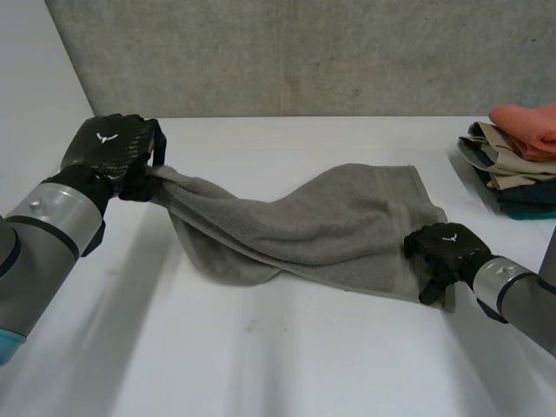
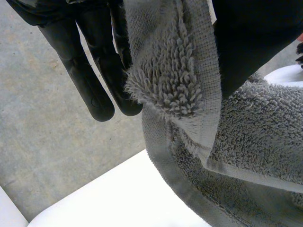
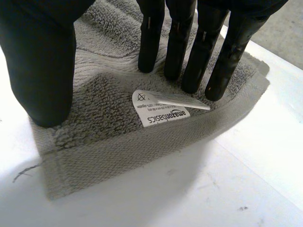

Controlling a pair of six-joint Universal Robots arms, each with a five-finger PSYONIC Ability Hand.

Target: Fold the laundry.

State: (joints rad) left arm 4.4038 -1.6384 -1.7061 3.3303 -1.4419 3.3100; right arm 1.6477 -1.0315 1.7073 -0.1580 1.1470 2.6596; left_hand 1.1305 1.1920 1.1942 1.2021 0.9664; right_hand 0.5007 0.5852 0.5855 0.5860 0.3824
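Observation:
A grey towel lies stretched across the white table, bunched and sagging toward its left end. My left hand is shut on that left end and holds it raised off the table; in the left wrist view the towel hangs pinched beside the fingers. My right hand rests on the towel's near right corner. In the right wrist view its straight fingers and thumb press down on the towel, just behind a white label.
A stack of folded laundry with a coral cloth on top sits at the table's right edge, beyond my right hand. A concrete wall stands behind the table.

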